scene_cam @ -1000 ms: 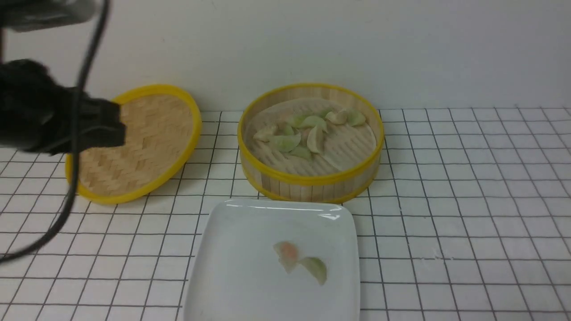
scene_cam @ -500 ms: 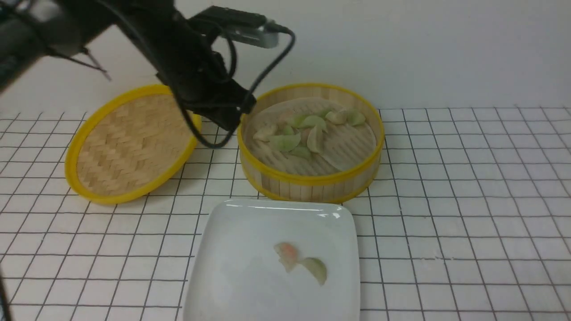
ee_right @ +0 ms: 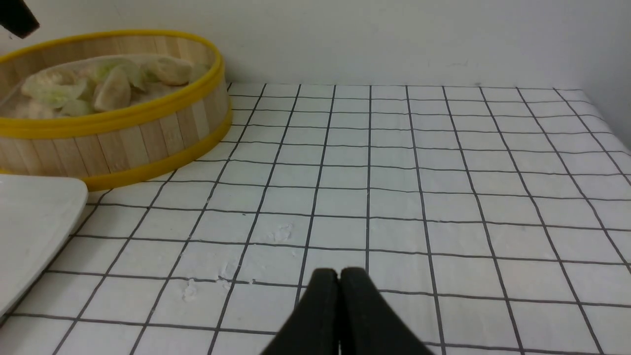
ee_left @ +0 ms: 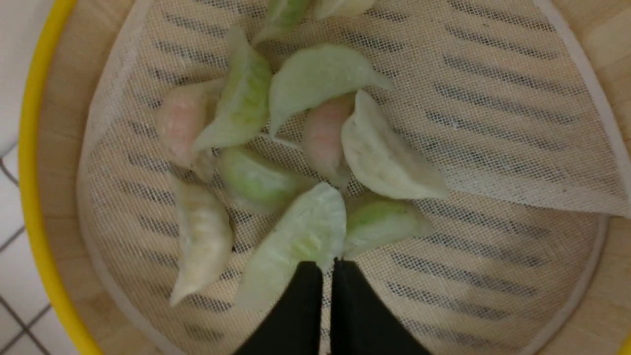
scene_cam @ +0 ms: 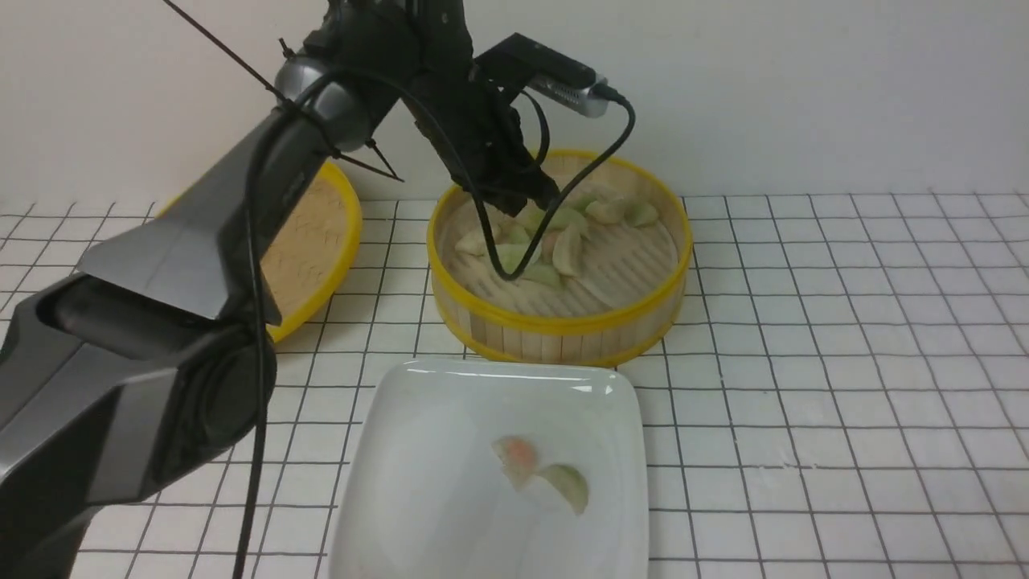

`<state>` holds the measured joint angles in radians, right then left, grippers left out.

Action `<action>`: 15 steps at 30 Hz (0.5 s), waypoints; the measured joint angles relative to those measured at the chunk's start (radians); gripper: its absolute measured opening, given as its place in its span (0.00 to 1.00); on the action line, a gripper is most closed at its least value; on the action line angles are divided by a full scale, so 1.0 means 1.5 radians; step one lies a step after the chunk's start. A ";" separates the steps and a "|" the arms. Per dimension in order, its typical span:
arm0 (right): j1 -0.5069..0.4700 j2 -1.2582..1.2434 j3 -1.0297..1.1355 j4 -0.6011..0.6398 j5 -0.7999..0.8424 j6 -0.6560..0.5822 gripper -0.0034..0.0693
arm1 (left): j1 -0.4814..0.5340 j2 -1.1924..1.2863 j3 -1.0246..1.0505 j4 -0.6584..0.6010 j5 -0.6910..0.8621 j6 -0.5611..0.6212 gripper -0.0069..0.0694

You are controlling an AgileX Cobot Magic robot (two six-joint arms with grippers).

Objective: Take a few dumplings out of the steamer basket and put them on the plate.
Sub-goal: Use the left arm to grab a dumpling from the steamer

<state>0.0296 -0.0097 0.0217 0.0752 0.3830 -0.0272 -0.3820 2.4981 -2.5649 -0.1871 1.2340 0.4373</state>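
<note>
The steamer basket [scene_cam: 563,326] stands at the back middle, lined with white mesh and holding several pale green and beige dumplings [scene_cam: 555,241]. My left gripper [scene_cam: 543,197] hangs over its left half. In the left wrist view its tips [ee_left: 328,264] are all but shut, a thin slit between them and nothing in it, right at the edge of a pale green dumpling [ee_left: 296,241]. The white plate [scene_cam: 434,450] in front carries a pinkish dumpling [scene_cam: 518,454] and a green one [scene_cam: 569,485]. My right gripper [ee_right: 339,272] is shut and empty, low over the tiles to the right.
The shallow woven lid [scene_cam: 321,233] lies left of the basket, partly behind my left arm. A black cable [scene_cam: 595,161] loops from the wrist camera over the basket. The wall rises close behind. The plate's corner [ee_right: 29,222] shows in the right wrist view.
My left arm has swung from the far left, over the lid, to above the basket's dumplings. Its fingers have parted by a slit. Dumplings and plate have not moved.
</note>
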 joint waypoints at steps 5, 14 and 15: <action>0.000 0.000 0.000 0.000 0.000 0.002 0.03 | 0.000 0.030 -0.004 0.002 0.002 0.078 0.37; 0.000 0.000 0.000 0.000 0.000 0.002 0.03 | 0.000 0.078 -0.005 0.027 -0.024 0.094 0.67; 0.000 0.000 0.000 0.000 0.000 0.002 0.03 | 0.000 0.082 -0.005 0.028 -0.023 0.094 0.66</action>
<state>0.0296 -0.0097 0.0217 0.0752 0.3830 -0.0242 -0.3824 2.6212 -2.5720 -0.1457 1.2002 0.5784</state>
